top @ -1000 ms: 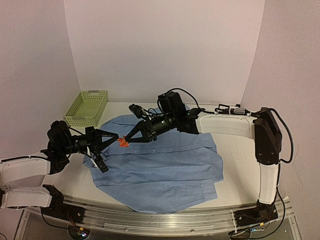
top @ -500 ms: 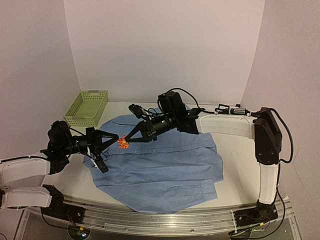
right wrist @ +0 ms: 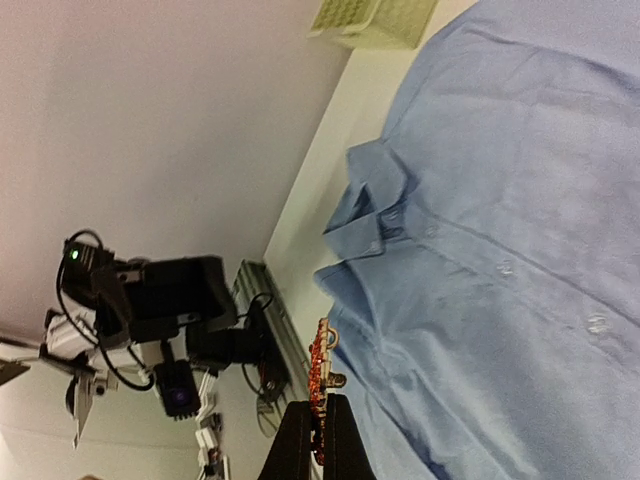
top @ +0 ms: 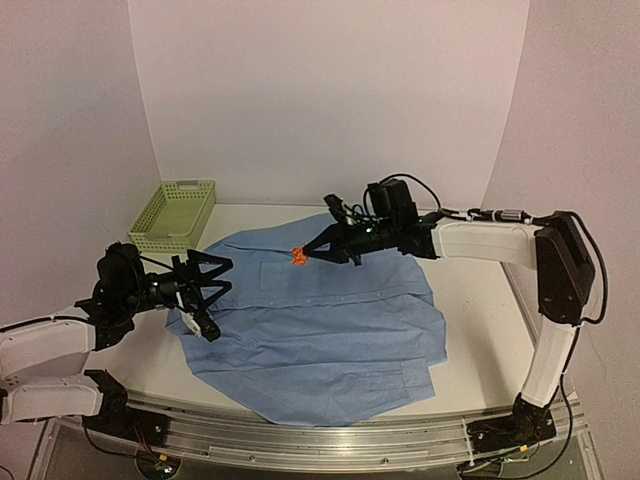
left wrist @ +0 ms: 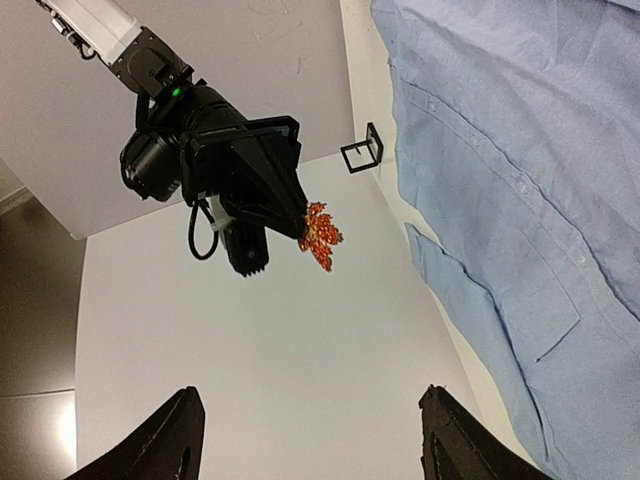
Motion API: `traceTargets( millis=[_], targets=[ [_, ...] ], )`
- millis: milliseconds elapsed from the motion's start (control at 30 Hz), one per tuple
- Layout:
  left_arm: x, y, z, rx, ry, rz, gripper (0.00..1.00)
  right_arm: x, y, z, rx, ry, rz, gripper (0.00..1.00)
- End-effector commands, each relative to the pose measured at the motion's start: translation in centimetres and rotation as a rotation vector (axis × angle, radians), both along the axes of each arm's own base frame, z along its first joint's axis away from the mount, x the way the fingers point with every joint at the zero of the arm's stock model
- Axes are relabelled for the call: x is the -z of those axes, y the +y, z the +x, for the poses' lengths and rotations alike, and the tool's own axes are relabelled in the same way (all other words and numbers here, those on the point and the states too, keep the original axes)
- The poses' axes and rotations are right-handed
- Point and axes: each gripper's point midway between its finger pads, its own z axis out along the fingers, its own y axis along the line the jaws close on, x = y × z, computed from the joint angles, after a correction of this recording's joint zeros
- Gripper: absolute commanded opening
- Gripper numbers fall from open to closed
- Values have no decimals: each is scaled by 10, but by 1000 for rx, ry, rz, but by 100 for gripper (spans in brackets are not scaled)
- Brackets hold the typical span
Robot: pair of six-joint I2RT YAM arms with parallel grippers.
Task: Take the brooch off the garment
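Over the far edge of the garment (top: 330, 330), a little above the middle of the top view, my right gripper (top: 306, 254) is pinched tight on the brooch (top: 297, 257). The small orange-red cluster hangs in the air with no cloth clinging to it. My right wrist view shows the same thing at its bottom centre: jaws closed flat on the brooch's edge, with the blue shirt filling the right half of the frame, apart from it. My left gripper (top: 218, 297), at the left of the top view, has its fingers spread wide with nothing between them, near the collar end of the shirt. Its own camera sees the brooch at centre frame against the pale wall. I judge the removal itself done, since the ornament is clear of the fabric and the shirt lies flat on the table (top: 470, 300). What may be left is setting the brooch down. The task names no place, so I can't say whether the green basket (top: 175, 215) in the upper left or the small black square frame (left wrist: 362, 155) beyond the shirt matters. I can read no writing: no brand, label or print shows on the shirt, basket or arms. A green indicator light (left wrist: 178, 92) glows on my right arm, but that is no lettering.
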Motion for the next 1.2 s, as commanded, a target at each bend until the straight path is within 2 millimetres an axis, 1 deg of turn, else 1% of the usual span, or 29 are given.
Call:
traceTargets(
  millis=[0, 33, 133, 233, 300, 333, 367, 433, 467, 567, 600, 667, 700, 833, 933, 1000, 1100, 1167],
  targets=[
    [-11, 5, 4, -51, 61, -12, 76, -22, -60, 57, 308, -40, 5, 0],
    [-11, 6, 5, -60, 80, -15, 77, -21, -79, 71, 377, -43, -2, 0],
    [-10, 8, 9, -96, 170, -28, 81, -12, -147, 108, 579, -24, -15, 0],
    [-13, 10, 19, -162, 336, -68, 84, 2, -223, 139, 788, 7, 15, 0],
    [-17, 11, 27, -213, 475, -101, 88, 8, -260, 153, 889, 20, 71, 0],
    [-12, 11, 30, -248, 573, -113, 91, 12, -278, 161, 933, 19, 91, 0],
    [-11, 11, 33, -273, 651, -120, 94, 19, -290, 169, 962, 27, 90, 0],
    [-3, 11, 36, -323, 825, -140, 99, 32, -307, 183, 996, 35, 90, 0],
    [-4, 10, 38, -342, 890, -162, 99, 40, -316, 191, 1017, 43, 87, 0],
    [-7, 6, 46, -405, 1071, -239, 100, 46, -337, 215, 1068, 27, 94, 0],
    [-9, 5, 49, -423, 1117, -260, 100, 52, -343, 222, 1083, 26, 87, 0],
    [-6, 4, 53, -465, 1211, -291, 100, 57, -355, 234, 1119, 18, 80, 0],
    [-5, 3, 55, -479, 1236, -301, 100, 63, -360, 240, 1137, 25, 74, 0],
    [-5, 2, 58, -495, 1269, -326, 99, 74, -377, 258, 1201, 14, 67, 0],
    [-4, 3, 61, -504, 1264, -332, 100, 78, -381, 270, 1217, 10, 73, 0],
    [-1, 4, 62, -515, 1261, -332, 100, 85, -384, 274, 1238, 20, 69, 0],
    [0, 4, 64, -519, 1254, -335, 100, 101, -389, 278, 1277, 52, 59, 0],
    [0, 4, 65, -520, 1246, -334, 100, 108, -390, 281, 1286, 62, 55, 0]
  ],
)
